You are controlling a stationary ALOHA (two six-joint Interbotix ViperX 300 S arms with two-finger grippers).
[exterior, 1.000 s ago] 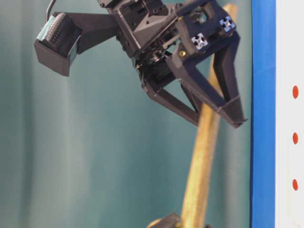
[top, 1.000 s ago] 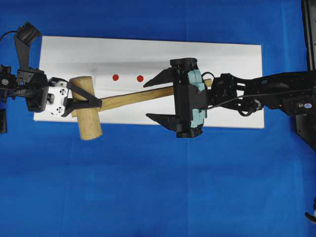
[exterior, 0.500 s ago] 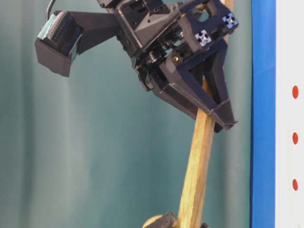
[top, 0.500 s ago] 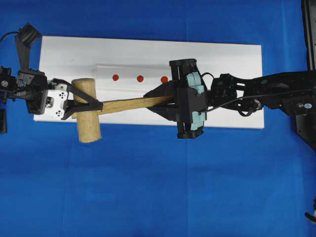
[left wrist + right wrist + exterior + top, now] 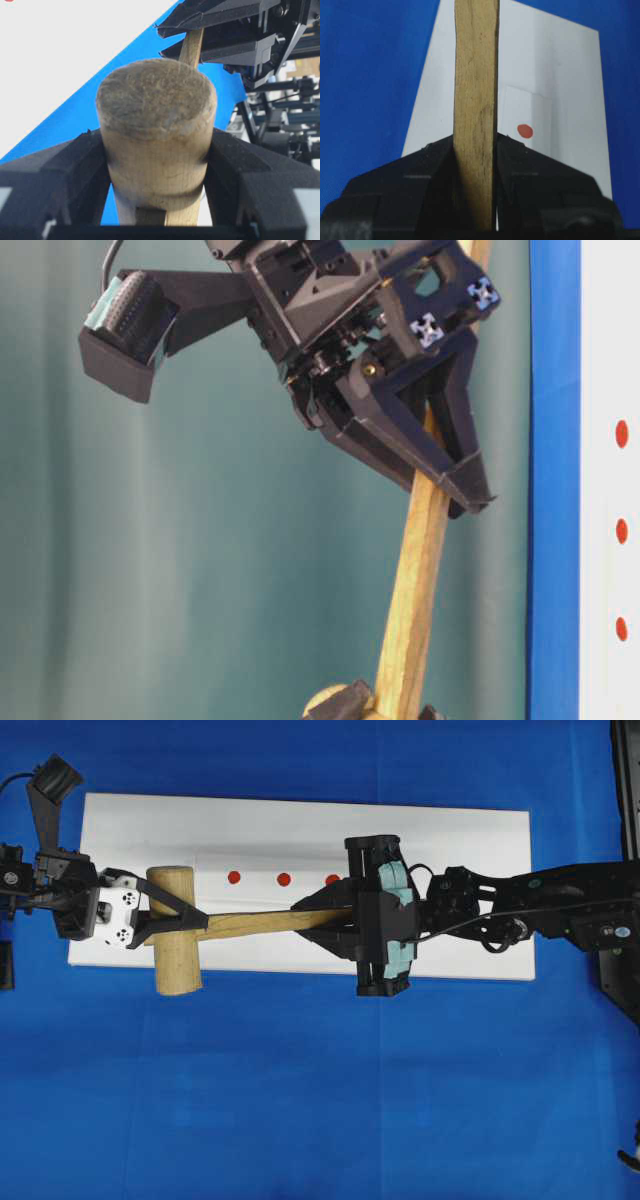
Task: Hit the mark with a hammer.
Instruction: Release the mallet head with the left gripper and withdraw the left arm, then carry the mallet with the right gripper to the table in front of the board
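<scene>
**Hammer held at both ends above the board**

Where the handle passes between its jaws, the right gripper (image 5: 322,916) is seen clamped tight on the wood. The left gripper (image 5: 178,919) is closed about the thick head, part-open to that width. The hammer (image 5: 180,928) is thus held at the left of the white board (image 5: 480,850), red marks (image 5: 284,879) lying just beyond the handle, over the blue cloth (image 5: 320,1090).

Bright, even light; soft shadows; blurred close-up wrist foregrounds.

Black arms (image 5: 560,905), teal-padded wrist camera (image 5: 395,920)
</scene>
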